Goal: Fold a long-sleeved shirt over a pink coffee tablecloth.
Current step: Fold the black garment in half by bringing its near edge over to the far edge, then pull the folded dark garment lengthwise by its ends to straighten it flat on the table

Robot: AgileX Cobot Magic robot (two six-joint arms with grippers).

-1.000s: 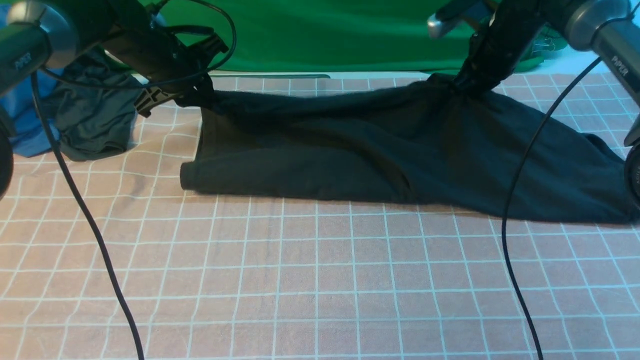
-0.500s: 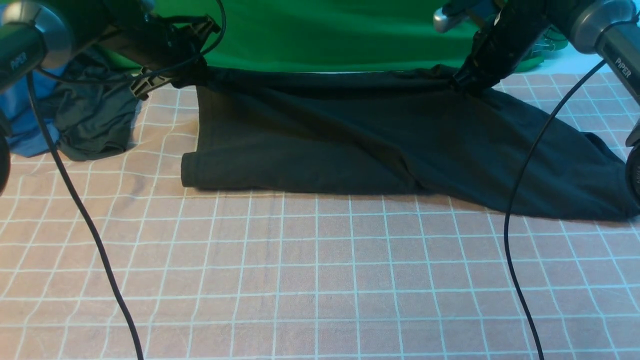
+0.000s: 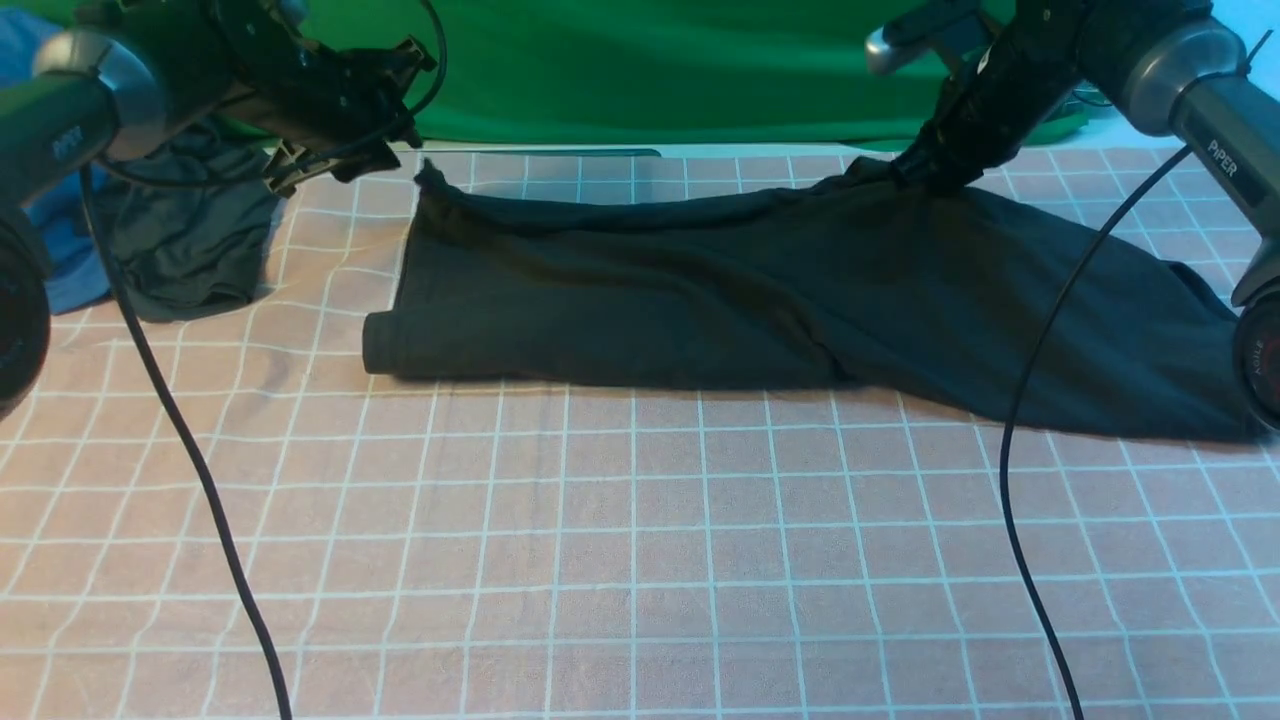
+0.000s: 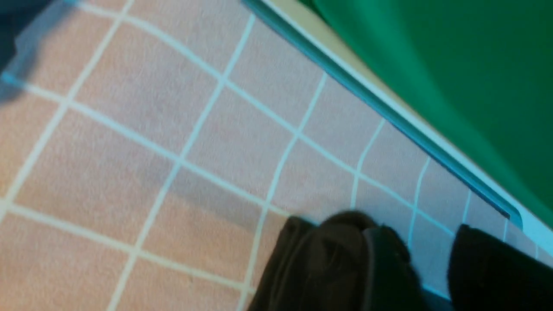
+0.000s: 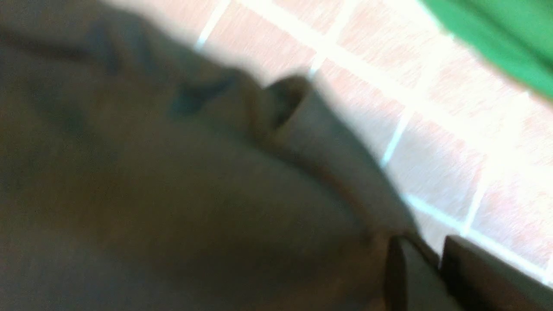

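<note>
Front and wrist views of one desk (image 3: 1150, 128) covered by one pink coffee tablecloth (image 3: 640, 550) ruled with a thin white grid. One long-sleeved shirt (image 3: 750, 300), black and crumpled, lay on the tablecloth in a long band across the far half of the desk, reaching from left of centre to the right edge; its near border was a rolled fold, and its far left corner stood up in a small peak. Two arms were in view, each ending in one hand. The left hand (image 3: 335, 165) hung over the far left part of the desk, just beside that peak and apart from it; in the left wrist view it was released (image 4: 425, 242), with bare tablecloth (image 4: 129, 151) showing between its two fingers (image 4: 384, 268) and bunched shirt cloth (image 4: 319, 263) beside one of them. The right hand (image 3: 920, 175) met the shirt's far edge, where the cloth rose toward it; the right wrist view was blurred, showing two fingers (image 5: 410, 276) close together at the cloth (image 5: 173, 194), and one cannot tell whether they grasped it. Near the far left corner lay two other garments, one dark grey-green (image 3: 190, 240) and one blue (image 3: 60, 270). One green cloth (image 3: 650, 70) ran along the far edge. Two black cables (image 3: 190, 470) hung down, one per arm.
</note>
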